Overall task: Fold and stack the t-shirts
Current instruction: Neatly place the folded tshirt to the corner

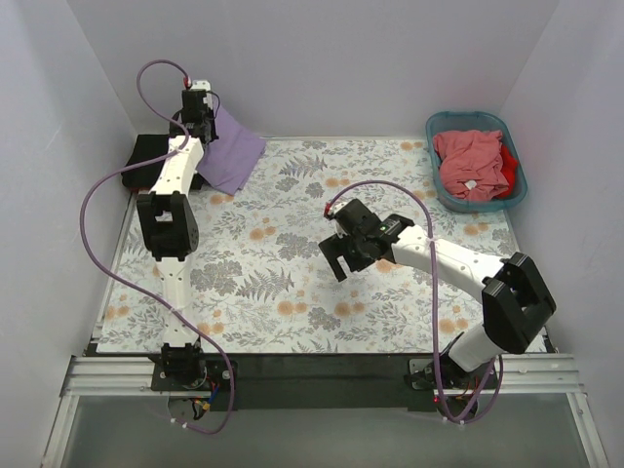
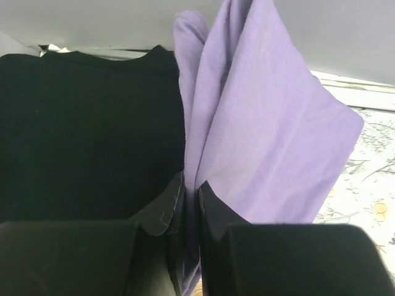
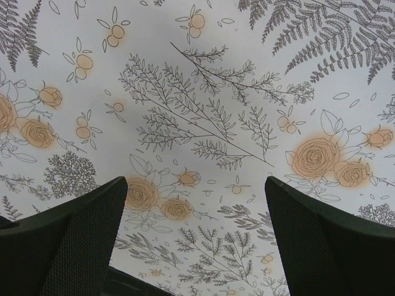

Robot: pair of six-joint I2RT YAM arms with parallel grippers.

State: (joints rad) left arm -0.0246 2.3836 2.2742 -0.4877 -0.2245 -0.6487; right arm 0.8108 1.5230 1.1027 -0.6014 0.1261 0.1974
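Two arms stand bolted at the near edge of the floral-print counter (image 1: 292, 292), one toward each near corner. The right arm bends inward over the middle of the counter. Its end effector (image 1: 341, 261) points down at the cloth with its two fingers spread wide and nothing between them. The right wrist view shows only printed ferns and roses between those fingers (image 3: 80, 234).

The left arm reaches straight along the left edge to the far left corner, forearm raised. Its end effector (image 1: 205, 125) is pressed together on a bunched fold of the one lavender t-shirt (image 1: 234, 148), which hangs from the pinch in a slanting sheet over that corner. Whether its lower hem touches the counter cannot be told. Just beside it, against the far left corner, lies one black t-shirt (image 1: 146, 151), flat, its collar toward the far edge in the left wrist view.

In the far right corner sits one teal plastic basket (image 1: 468, 114). It holds one crumpled salmon-pink t-shirt (image 1: 468, 156) and one red t-shirt (image 1: 505, 166) tucked along its right side.
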